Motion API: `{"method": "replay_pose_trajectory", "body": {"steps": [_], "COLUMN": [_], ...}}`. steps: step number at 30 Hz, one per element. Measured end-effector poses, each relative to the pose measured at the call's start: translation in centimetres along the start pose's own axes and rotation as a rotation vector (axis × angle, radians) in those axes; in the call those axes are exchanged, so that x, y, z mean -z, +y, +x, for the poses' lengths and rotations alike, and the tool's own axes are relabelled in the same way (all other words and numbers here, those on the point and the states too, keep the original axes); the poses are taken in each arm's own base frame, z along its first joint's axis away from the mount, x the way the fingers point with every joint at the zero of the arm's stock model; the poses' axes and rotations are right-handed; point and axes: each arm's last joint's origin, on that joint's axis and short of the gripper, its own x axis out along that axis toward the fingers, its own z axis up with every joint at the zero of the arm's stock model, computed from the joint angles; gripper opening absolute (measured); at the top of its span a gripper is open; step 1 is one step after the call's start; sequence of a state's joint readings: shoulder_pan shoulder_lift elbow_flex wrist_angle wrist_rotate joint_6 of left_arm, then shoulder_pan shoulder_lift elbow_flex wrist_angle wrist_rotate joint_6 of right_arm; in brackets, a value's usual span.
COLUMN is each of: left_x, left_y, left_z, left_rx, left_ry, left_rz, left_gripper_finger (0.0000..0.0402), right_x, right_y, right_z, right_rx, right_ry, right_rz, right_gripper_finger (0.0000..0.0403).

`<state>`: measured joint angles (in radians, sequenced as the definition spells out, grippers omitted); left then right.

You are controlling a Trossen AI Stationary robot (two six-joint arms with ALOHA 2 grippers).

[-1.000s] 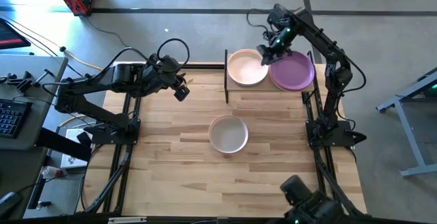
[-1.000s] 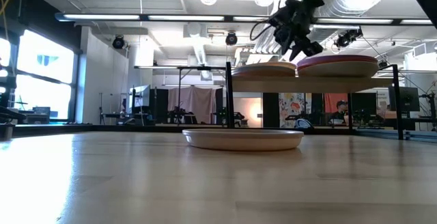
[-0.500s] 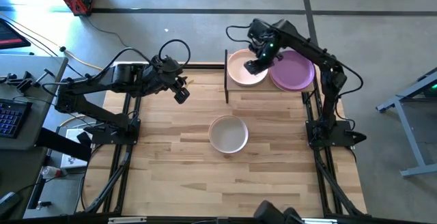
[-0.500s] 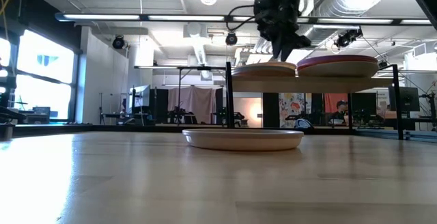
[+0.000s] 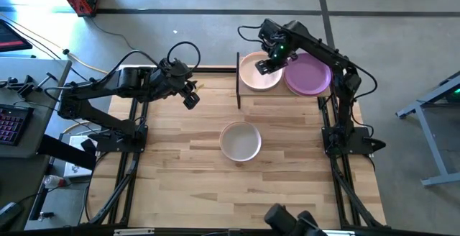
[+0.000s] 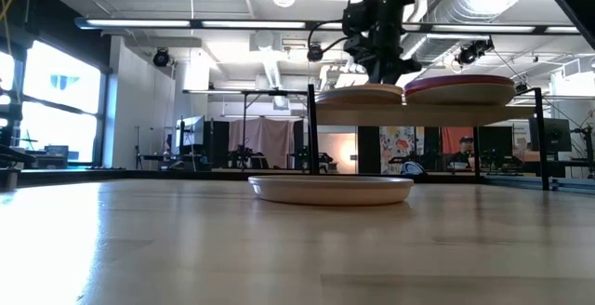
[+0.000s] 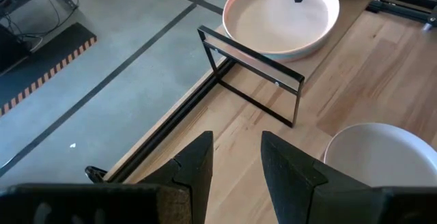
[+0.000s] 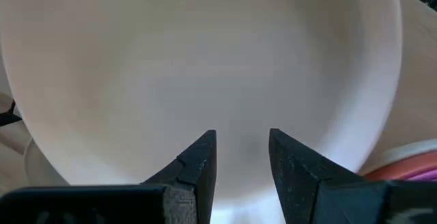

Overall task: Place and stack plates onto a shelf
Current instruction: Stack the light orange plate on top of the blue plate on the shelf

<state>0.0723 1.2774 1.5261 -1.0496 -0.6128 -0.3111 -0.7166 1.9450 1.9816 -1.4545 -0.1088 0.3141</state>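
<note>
- Spreading across most of the high view is the wooden tabletop (image 5: 187, 178), with a dark arm mounted at each side.
- The left arm (image 5: 108, 92) waits over the table's far left part, and its left gripper (image 5: 190, 99) hangs above bare wood, well apart from every plate; in the left wrist view its two fingers (image 7: 194, 173) stand apart with a clear gap and nothing between them.
- The right arm (image 5: 338, 70) reaches from its base at the table's right edge up and over the shelf.
- The shelf (image 5: 287, 96), a small raised light-wood board on black posts, stands at the table's far edge, right of the middle.
- Plates sit side by side on the shelf: the purple plate (image 5: 313, 78), on top of a stack, on the right half and the pale peach plate (image 5: 251, 78) on the left half, their rims just beside each other.
- An off-white plate (image 5: 240, 141) lies on the tabletop, in front of the shelf and near the table's middle.
- The right gripper (image 5: 264, 67) hovers over the pale peach plate's right part; in the right wrist view its fingers (image 8: 198, 166) are parted, empty, and pointed down at that plate's inside.
</note>
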Motion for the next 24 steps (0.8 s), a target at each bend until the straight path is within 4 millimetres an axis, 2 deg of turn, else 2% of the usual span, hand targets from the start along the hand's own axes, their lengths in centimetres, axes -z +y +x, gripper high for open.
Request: {"method": "replay_pose_trajectory", "body": {"steps": [7,12,16,24], "left_x": [0.0,0.0,0.0,0.0], "left_y": [0.0,0.0,0.0,0.0], "left_z": [0.0,0.0,0.0,0.0], "left_rx": [0.0,0.0,0.0,0.0], "left_ry": [0.0,0.0,0.0,0.0], "left_rz": [0.0,0.0,0.0,0.0], "left_gripper_finger": [0.0111,0.0111,0.0111,0.0111], "right_x": [-0.2,-0.6,-0.8,-0.7], "right_y": [-0.6,-1.1,-1.1,-1.1], "right_z": [-0.1,0.7,1.2,1.0], "right_rx": [-0.005,-0.004,-0.012,-0.015], "right_ry": [0.003,0.033,0.051,0.05], "right_rz": [0.017,0.037,0.036,0.036], "right_gripper_finger": [0.0113,0.0113,0.0113,0.0113]}}
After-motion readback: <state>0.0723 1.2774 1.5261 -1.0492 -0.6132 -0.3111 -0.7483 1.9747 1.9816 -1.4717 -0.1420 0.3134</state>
